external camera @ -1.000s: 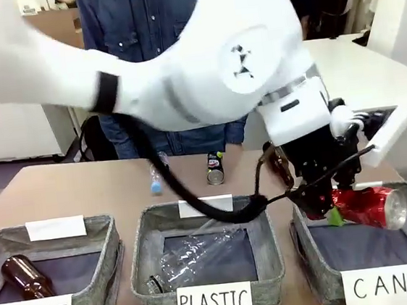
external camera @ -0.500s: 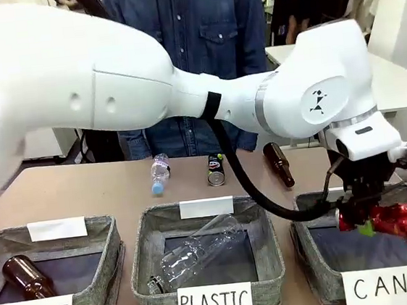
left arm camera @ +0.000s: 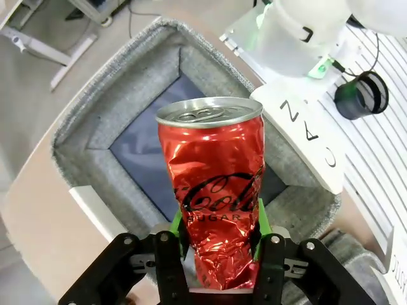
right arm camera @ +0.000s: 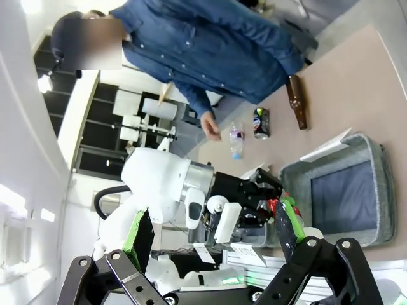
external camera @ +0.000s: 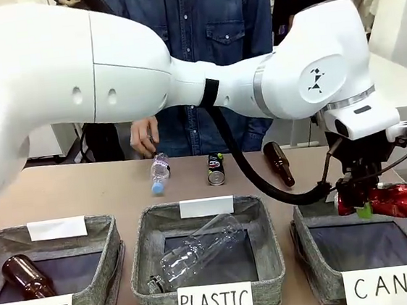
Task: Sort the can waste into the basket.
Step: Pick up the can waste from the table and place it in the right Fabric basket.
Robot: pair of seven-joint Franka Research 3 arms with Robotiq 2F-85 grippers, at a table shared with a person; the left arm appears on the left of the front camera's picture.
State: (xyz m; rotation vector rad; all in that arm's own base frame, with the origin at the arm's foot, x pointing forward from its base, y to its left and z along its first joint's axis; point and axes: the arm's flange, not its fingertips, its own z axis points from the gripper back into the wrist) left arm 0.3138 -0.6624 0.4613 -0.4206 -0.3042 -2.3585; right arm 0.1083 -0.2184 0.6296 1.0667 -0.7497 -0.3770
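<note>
My left gripper [external camera: 360,207] reaches across to the right and is shut on a crumpled red can [external camera: 392,200], which lies sideways just above the grey CAN basket [external camera: 309,247]. In the left wrist view the red can [left arm camera: 216,184] sits between the green pads of my left gripper [left arm camera: 219,238], with the basket [left arm camera: 82,127] open below it. A black can [external camera: 215,169] lies on the table beyond the middle basket. My right gripper [right arm camera: 213,235] is open with nothing between its fingers, high above the table and looking down on the black can [right arm camera: 261,122] and the basket [right arm camera: 376,190].
A brown bottle [external camera: 279,163] and a small clear plastic bottle [external camera: 159,173] lie on the far table. A person's hand [external camera: 144,137] hangs above the plastic bottle. The PLASTIC basket [external camera: 147,275] holds a clear bottle; the BOTTLE basket [external camera: 108,268] holds a brown bottle.
My left arm swung right and carried the red can over the CAN basket, then sank slightly. The person's hand has come down near the plastic bottle.
</note>
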